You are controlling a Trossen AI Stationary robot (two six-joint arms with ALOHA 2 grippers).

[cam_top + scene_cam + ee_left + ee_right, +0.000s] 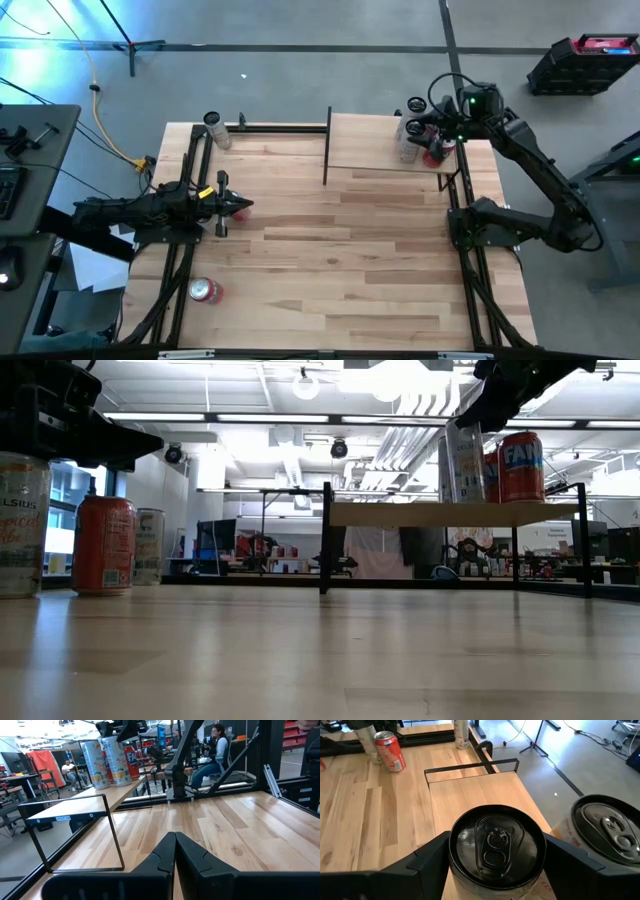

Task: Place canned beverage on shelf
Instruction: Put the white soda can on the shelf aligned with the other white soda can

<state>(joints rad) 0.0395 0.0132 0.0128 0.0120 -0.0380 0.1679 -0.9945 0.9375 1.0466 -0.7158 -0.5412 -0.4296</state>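
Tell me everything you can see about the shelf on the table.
The shelf is a flat rectangular board of pale wood, raised level above the planked tabletop on thin black metal uprights. It stands at the table's far edge, toward the right arm's side. Four cans stand upright at its right end: two tall pale ones and two red cans. The right hand stands around one tall can, fingers on either side. The rest of the board is bare.

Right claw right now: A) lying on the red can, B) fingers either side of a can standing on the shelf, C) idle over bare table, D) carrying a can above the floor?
B: the right claw straddles the black-topped can standing upright on the shelf.
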